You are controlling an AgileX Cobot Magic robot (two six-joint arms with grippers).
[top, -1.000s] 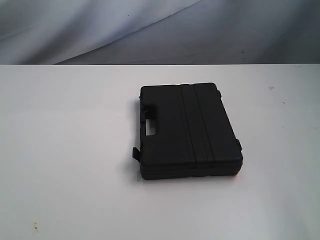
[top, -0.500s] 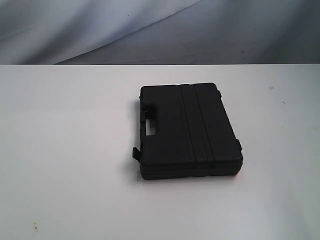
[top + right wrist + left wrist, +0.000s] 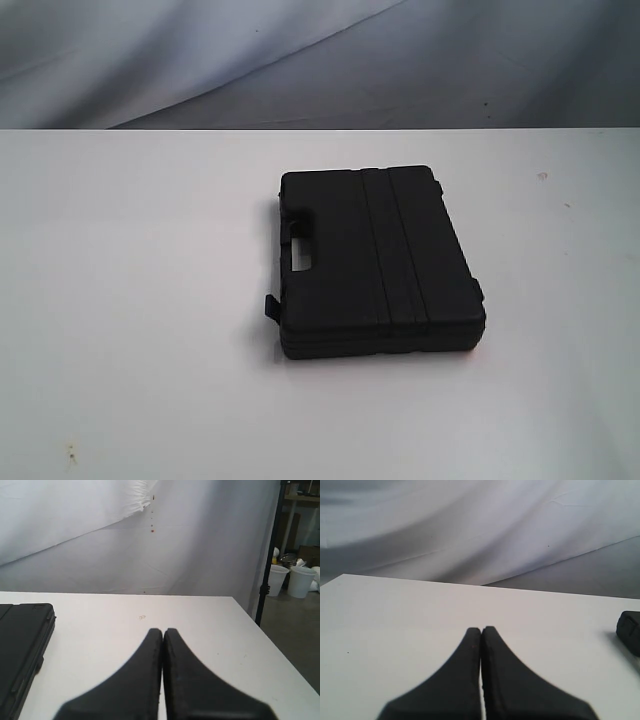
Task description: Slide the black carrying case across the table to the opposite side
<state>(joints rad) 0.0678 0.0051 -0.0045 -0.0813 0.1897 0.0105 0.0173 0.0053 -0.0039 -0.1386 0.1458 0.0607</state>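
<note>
White table point(image 3: 120, 300), black case point(image 3: 375, 262) in unchanged spot

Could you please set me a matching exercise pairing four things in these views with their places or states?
Things:
1. carrying case
2. table
3. left gripper
4. white buckets

Places or states:
A. shut, holding nothing
B. on the floor past the table's edge
C. lying flat, nothing touching it
D. bearing the case

Pairs: 1-C; 2-D; 3-A; 4-B
</note>
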